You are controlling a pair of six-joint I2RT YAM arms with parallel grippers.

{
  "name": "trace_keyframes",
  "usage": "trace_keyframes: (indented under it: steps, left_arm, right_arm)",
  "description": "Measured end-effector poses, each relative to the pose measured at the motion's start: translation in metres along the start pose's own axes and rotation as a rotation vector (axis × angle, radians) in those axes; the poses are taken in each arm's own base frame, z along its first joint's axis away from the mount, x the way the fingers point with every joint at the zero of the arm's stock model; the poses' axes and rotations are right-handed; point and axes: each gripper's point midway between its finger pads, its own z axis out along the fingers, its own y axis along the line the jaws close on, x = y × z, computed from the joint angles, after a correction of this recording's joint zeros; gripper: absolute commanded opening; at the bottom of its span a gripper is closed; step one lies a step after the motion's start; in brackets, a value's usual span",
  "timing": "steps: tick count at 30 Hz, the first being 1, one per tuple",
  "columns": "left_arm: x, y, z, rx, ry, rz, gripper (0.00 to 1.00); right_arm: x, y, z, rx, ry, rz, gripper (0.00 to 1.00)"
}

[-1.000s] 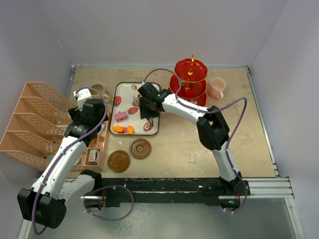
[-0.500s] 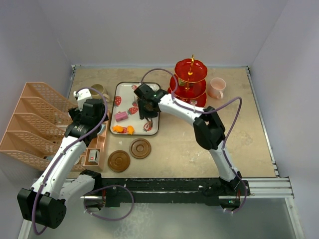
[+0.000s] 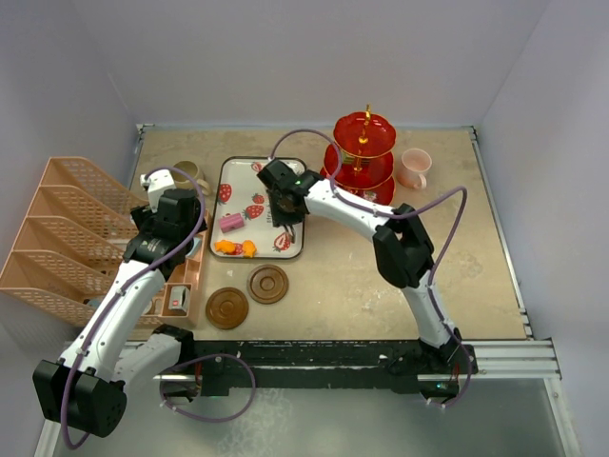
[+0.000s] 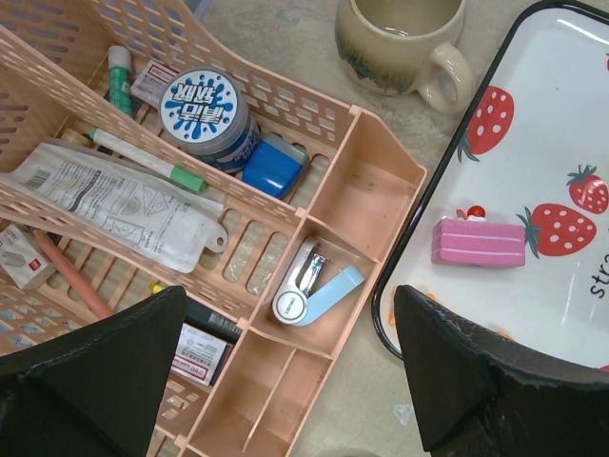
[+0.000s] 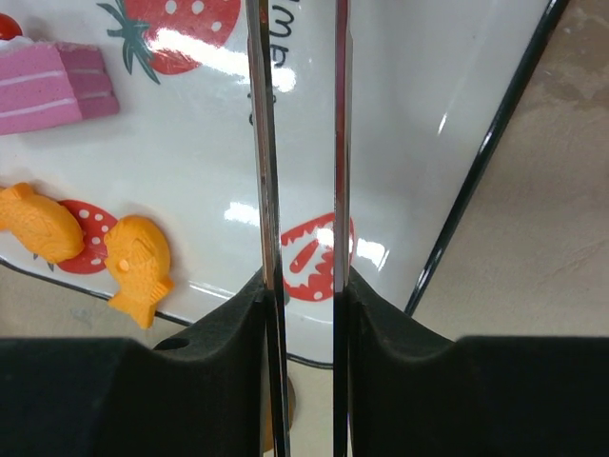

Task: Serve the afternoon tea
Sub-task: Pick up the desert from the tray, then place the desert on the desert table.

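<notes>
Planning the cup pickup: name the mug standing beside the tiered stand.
The pink mug, just right of the red three-tier stand; the olive-brown mug stands far off, left of the strawberry tray.

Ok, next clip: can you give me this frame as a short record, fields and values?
left gripper: open, over the organiser
right gripper: shut on tweezers, above tray
on tray: pink cake, two orange fish sweets
stand: right of tray, pink mug beside it
olive mug: left of tray
coasters: two, bare, in front of tray
</notes>
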Motion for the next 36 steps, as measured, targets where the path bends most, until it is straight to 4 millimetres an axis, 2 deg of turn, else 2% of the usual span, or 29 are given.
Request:
trace_keyframes:
  steps: [4, 8, 21, 25, 29, 34, 36]
  left_arm:
    - [0.0, 0.0, 0.0, 0.0, 0.0, 0.0, 0.87]
    - [0.0, 0.0, 0.0, 0.0, 0.0, 0.0, 0.87]
    - [0.001, -0.002, 0.0, 0.011, 0.005, 0.0, 0.87]
    - [0.001, -0.003, 0.0, 0.018, 0.008, 0.0, 0.87]
    - [0.002, -0.004, 0.0, 0.021, 0.01, 0.0, 0.87]
    - [0.002, -0.004, 0.0, 0.024, 0.01, 0.0, 0.87]
    - [0.002, -0.004, -0.001, 0.024, 0.011, 0.0, 0.87]
  right_arm:
    - [0.002, -0.005, -0.017, -0.004, -0.011, 0.001, 0.27]
    - [0.004, -0.011, -0.045, -0.024, -0.036, 0.006, 0.27]
    - [0.024, -0.044, -0.174, -0.154, -0.167, 0.079, 0.28]
    - [0.026, -0.057, -0.207, -0.166, -0.208, 0.12, 0.29]
    - [0.028, -0.081, -0.222, -0.141, -0.23, 0.169, 0.29]
    - [0.035, -0.129, -0.219, -0.069, -0.223, 0.258, 0.3]
    - [0.038, -0.142, -0.216, -0.047, -0.214, 0.277, 0.3]
